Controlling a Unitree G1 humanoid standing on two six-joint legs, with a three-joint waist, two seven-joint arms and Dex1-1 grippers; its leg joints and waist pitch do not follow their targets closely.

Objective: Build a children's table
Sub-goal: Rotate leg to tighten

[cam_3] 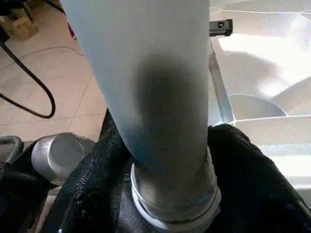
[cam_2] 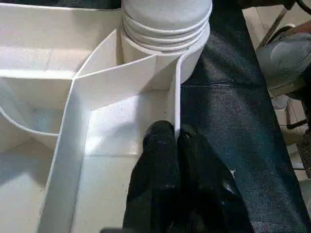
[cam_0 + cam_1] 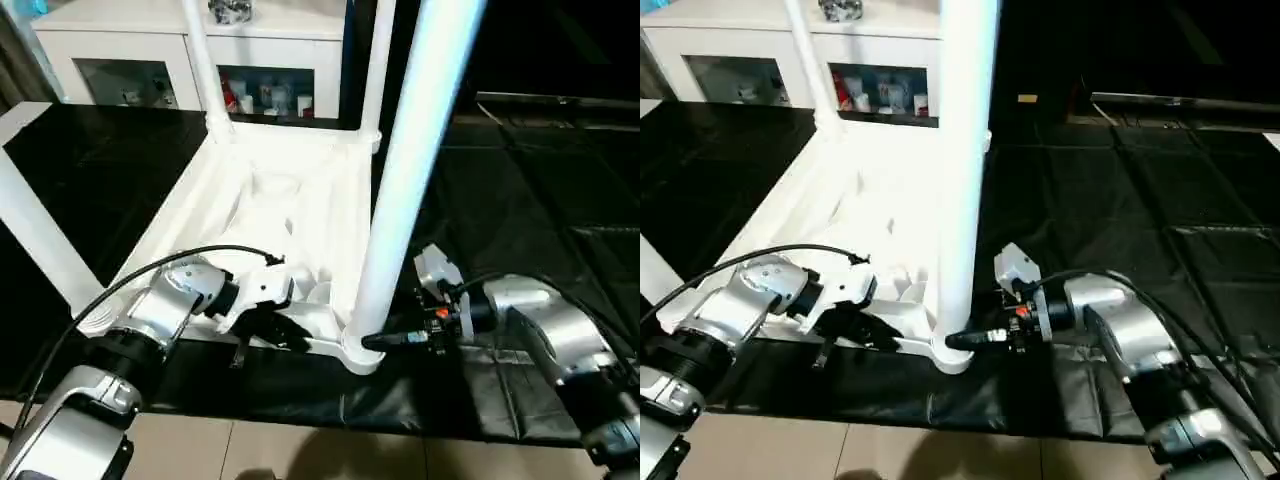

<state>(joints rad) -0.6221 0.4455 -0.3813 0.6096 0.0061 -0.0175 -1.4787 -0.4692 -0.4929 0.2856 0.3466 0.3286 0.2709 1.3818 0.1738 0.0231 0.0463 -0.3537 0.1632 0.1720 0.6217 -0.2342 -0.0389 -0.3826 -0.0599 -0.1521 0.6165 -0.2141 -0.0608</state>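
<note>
While the white leg (image 3: 400, 190) runs off the top, its base hides inside the right gripper (image 1: 170, 194) hugging it, and the left gripper (image 2: 177, 145) pinches the tabletop's rim (image 2: 176, 107) beside that leg.

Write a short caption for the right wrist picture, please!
Right gripper hugs the base of a white table leg, its black fingers on either side, above the upturned tabletop.

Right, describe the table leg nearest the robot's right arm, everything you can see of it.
The nearest leg is a long, round, smooth white plastic tube, ribbed with rings at its base. It stands nearly upright, leaning slightly, its base seated in the near corner socket of the upturned tabletop, which lies on a black mat. The right end effector has its two black fingers around the leg just above the socket.
</note>
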